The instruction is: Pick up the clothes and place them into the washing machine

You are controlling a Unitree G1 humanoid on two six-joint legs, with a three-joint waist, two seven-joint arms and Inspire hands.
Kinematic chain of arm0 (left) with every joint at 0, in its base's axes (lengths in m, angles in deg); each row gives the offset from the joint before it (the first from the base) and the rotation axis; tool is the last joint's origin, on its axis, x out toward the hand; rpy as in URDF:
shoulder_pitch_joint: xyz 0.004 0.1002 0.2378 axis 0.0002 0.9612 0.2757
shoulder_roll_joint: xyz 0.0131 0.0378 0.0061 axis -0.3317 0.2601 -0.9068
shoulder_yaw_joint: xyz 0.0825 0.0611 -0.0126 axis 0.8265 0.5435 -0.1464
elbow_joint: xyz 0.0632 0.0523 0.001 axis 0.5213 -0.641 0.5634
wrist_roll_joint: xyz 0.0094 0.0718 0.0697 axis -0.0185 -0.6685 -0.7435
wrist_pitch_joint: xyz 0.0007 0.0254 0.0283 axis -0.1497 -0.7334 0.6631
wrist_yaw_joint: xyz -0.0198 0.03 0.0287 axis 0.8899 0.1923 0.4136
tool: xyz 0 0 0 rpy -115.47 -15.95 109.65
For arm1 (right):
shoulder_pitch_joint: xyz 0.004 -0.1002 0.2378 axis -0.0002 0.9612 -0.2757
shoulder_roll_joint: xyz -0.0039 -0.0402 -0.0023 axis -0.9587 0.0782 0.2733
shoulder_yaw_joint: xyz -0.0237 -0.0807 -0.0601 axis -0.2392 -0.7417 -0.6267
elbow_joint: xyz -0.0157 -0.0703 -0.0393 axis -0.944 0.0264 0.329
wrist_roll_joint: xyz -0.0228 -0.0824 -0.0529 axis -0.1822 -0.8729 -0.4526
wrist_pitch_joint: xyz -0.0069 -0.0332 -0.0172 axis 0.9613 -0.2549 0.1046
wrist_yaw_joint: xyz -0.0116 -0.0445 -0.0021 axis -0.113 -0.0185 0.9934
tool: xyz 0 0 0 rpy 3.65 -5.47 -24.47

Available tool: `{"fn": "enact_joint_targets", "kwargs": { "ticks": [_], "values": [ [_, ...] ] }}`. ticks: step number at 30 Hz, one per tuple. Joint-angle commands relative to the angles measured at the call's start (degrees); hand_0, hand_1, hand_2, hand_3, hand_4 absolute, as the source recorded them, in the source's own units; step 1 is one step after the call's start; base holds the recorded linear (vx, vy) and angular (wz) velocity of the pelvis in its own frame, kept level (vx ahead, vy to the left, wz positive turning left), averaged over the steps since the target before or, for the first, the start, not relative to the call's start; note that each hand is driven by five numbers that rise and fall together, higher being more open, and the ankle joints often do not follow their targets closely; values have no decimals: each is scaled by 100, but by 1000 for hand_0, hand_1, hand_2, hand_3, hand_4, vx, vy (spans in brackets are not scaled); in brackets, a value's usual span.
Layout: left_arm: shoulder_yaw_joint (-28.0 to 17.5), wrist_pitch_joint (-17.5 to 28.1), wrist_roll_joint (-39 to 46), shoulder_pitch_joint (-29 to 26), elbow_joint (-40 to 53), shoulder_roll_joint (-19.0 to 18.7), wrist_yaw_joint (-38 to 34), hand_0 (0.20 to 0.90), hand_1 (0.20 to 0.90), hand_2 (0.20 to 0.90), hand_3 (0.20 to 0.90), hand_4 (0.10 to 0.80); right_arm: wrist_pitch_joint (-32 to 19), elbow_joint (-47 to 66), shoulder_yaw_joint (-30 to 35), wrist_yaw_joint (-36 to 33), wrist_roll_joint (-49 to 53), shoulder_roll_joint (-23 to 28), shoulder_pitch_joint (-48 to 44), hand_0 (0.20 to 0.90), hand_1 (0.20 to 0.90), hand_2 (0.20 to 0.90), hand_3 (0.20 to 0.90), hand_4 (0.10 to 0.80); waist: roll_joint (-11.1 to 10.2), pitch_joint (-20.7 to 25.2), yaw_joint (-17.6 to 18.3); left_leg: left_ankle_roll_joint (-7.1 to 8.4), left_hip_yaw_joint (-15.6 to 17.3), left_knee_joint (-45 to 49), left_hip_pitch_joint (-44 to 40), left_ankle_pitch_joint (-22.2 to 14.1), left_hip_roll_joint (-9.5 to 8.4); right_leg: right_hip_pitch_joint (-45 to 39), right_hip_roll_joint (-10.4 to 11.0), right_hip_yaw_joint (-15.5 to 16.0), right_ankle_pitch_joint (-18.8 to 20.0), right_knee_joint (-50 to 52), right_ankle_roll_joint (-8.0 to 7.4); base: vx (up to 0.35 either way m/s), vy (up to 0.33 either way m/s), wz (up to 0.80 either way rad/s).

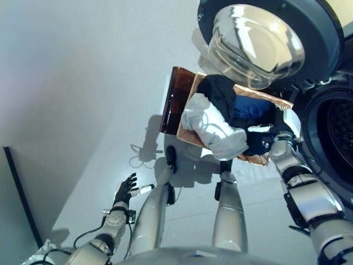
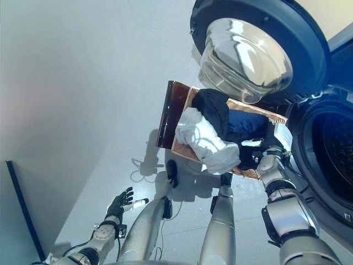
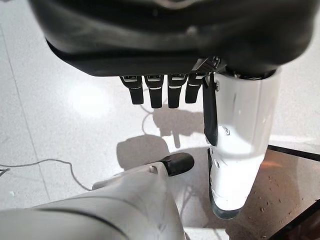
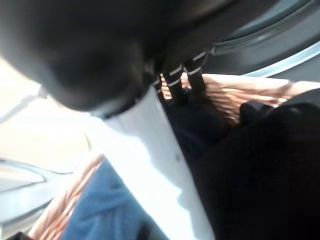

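Observation:
A wicker basket (image 1: 263, 95) stands on a dark brown glossy stand in front of me, piled with a white garment (image 1: 212, 124), a black garment (image 1: 220, 91) and a blue garment (image 1: 251, 106). My right hand (image 1: 274, 135) is down at the basket's right end, against dark cloth (image 4: 260, 170); its wrist view shows the wicker wall (image 4: 235, 92) and blue cloth (image 4: 105, 205) close by. The washing machine's drum opening (image 1: 336, 132) lies just right of the basket. Its round glass door (image 1: 259, 44) is swung open above the basket. My left hand (image 1: 126, 190) hangs open at my left side, holding nothing.
The dark brown glossy stand sticks out at the basket's left side. Pale floor (image 1: 83, 83) spreads to the left. A dark strip (image 1: 22, 193) runs along the floor's far left edge.

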State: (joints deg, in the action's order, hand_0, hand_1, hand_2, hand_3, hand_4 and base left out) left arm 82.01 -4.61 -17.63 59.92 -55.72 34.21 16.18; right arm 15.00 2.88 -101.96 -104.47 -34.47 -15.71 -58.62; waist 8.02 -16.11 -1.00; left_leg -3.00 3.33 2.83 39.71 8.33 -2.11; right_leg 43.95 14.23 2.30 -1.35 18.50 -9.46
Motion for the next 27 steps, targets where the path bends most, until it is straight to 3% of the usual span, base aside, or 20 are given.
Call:
{"fn": "enact_joint_targets", "kwargs": {
  "ticks": [1, 12, 13, 15, 27],
  "values": [
    [-27, 108, 116, 173, 40, -132, -199, 900, 900, 900, 900, 800, -225, 74, -376, -193, 181, 499, -547, 900, 900, 900, 900, 800, -138, 146, -154, 404, -132, 664, 401, -463, -99, -189, 71, -99, 1582, -1731, 237, 0, 0, 0],
    [-31, 84, 170, 177, 54, -148, -131, 900, 900, 900, 900, 800, -303, 287, -579, 16, 265, 68, -607, 900, 900, 900, 900, 800, -237, 202, -239, 391, -212, 731, 545, -464, -108, -144, 77, -16, 1588, -1747, 220, 4, 11, 4],
    [-38, 81, 174, 170, 39, -142, -128, 900, 900, 900, 900, 800, -314, 310, -559, 11, 299, 16, -594, 488, 488, 488, 488, 506, -250, 211, -234, 393, -218, 735, 553, -465, -114, -144, 80, -17, 1590, -1750, 219, 7, 13, 5],
    [-27, 81, 158, 159, 30, -140, -131, 900, 900, 900, 900, 800, -324, 312, -574, 20, 293, -17, -574, 200, 200, 200, 200, 300, -266, 224, -231, 395, -227, 740, 569, -463, -123, -149, 79, -14, 1580, -1757, 224, 3, 13, 4],
    [-71, 88, 96, 223, 32, -180, -136, 900, 900, 900, 900, 800, -337, 304, -495, -21, 244, -15, -476, 200, 200, 200, 200, 300, -298, 281, -258, 403, -264, 724, 593, -441, -112, -139, 42, -12, 1532, -1744, 250, 0, 1, 0]
  ]
}}
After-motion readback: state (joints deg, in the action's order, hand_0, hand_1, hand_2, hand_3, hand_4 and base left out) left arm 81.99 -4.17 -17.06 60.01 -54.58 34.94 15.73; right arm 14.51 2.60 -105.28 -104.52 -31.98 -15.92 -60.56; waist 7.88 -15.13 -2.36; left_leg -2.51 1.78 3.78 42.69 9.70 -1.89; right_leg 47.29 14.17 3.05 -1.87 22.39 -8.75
